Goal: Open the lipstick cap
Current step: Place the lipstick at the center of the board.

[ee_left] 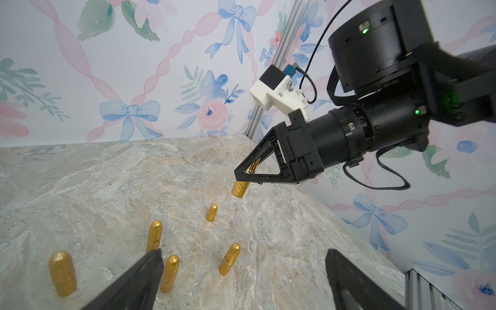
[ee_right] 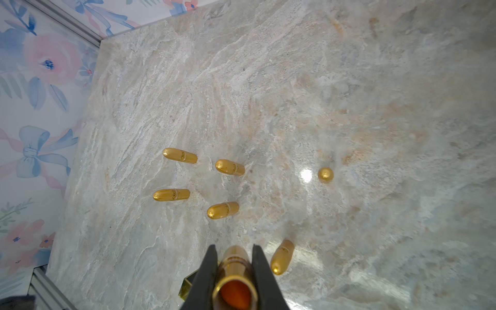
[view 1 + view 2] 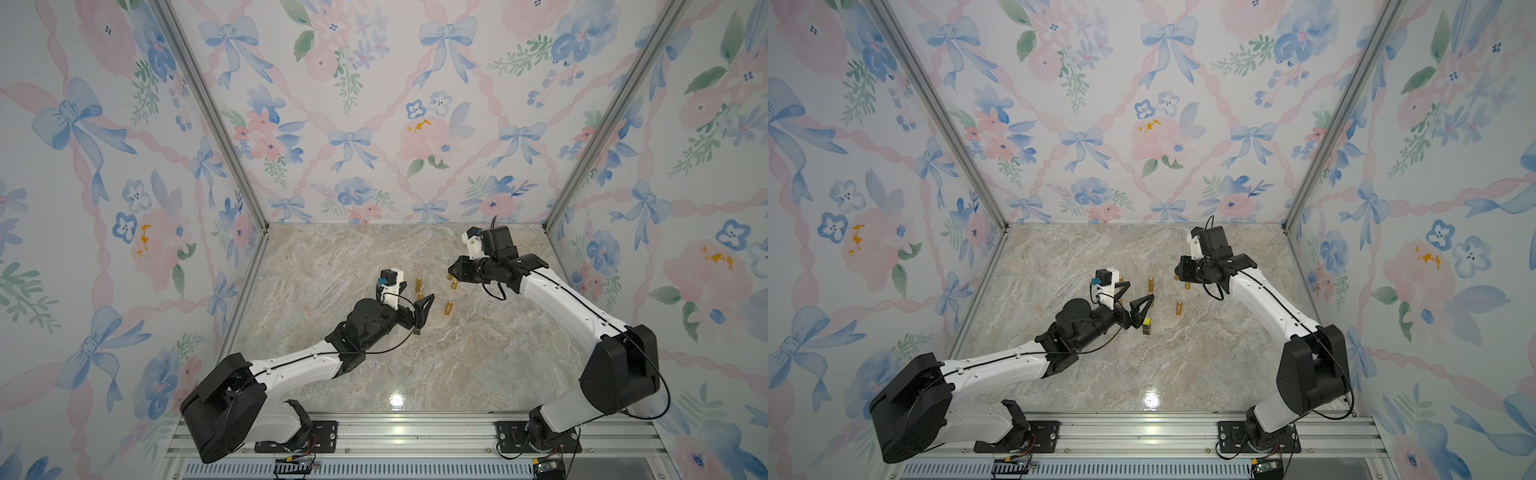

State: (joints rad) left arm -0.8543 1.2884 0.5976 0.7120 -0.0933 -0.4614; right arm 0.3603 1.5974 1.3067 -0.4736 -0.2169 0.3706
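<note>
Standing six lipsticks (image 2: pixel 230 167), seventh (image 2: pixel 234 264) gripped

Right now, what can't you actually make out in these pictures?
Small yellow-and-dark piece by the left gripper: too small in a top view to identify.
Gold piece, right wrist view: mostly hidden behind a right gripper finger.
Lettering on the standing lipsticks: too small in both top views.

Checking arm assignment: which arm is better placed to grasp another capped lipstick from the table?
Left. The left gripper hovers with jaws open and empty right by the standing gold bullet-shaped lipsticks on the marble table, while the right gripper is shut on an opened gold lipstick tube.
</note>
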